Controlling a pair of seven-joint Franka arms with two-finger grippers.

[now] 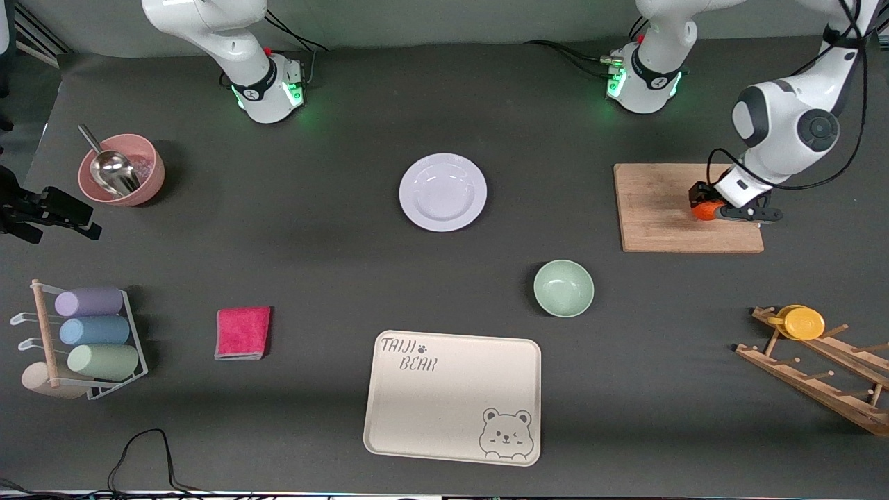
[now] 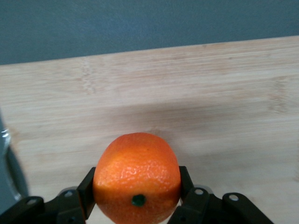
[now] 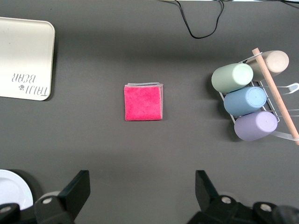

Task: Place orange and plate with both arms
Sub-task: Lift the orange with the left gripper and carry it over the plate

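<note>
The left claw (image 1: pixel 715 210) hides part of the small bright-orange fruit (image 1: pixel 707 211) in the front view; in the left wrist view the lower edge crops fruit (image 2: pixel 137 177) and fingers (image 2: pixel 86 192). The glossy white plate (image 3: pixel 13 192) is cut at the right wrist view's corner, where the right claw (image 3: pixel 142 193) shows only fingertips.

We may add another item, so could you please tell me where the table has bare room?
Bare mat lies between the plate and pink bowl, and between the bear tray and wooden rack. It is crowded on the cutting board, where the left tool grips the orange.
</note>
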